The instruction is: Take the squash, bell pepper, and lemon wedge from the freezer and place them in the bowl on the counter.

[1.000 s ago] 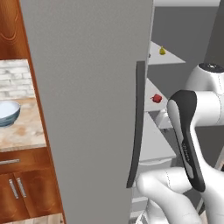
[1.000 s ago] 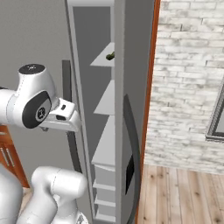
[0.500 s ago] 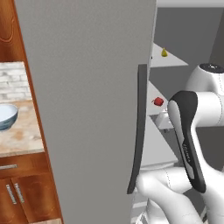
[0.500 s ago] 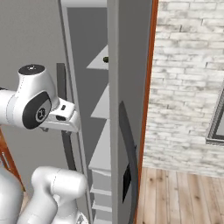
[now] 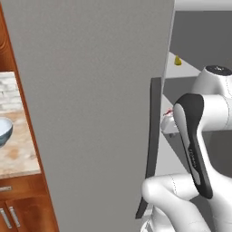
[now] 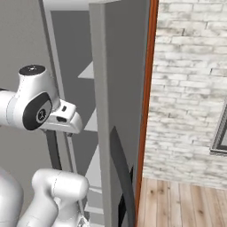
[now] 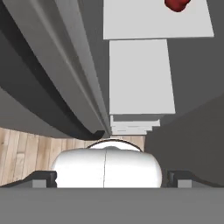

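The freezer's big grey door (image 5: 90, 104) stands open, its dark handle (image 5: 152, 149) beside my arm. On the pale shelves inside, the yellow lemon wedge (image 5: 177, 60) lies high up and a sliver of the red bell pepper (image 5: 168, 111) shows lower, just behind my hand. In the hand view the bell pepper (image 7: 177, 4) sits on a shelf at the top edge, far from my gripper (image 7: 111, 178), which is open and holds nothing. The squash is hidden. The bowl (image 5: 3, 130) rests on the counter (image 5: 18, 156) at the far left.
Several pale shelves (image 7: 139, 74) step down inside the freezer. A grey door panel (image 6: 119, 111) with a dark curved handle (image 6: 124, 177) stands close on my right, and a white brick wall (image 6: 190, 97) and wooden floor (image 6: 181, 204) lie beyond. Reddish cabinets (image 5: 22, 204) sit under the counter.
Both base views have shifted, so the camera has moved: the door takes up more of the picture. The squash has slipped behind the door panel's edge in the right base view. The gripper stays open.
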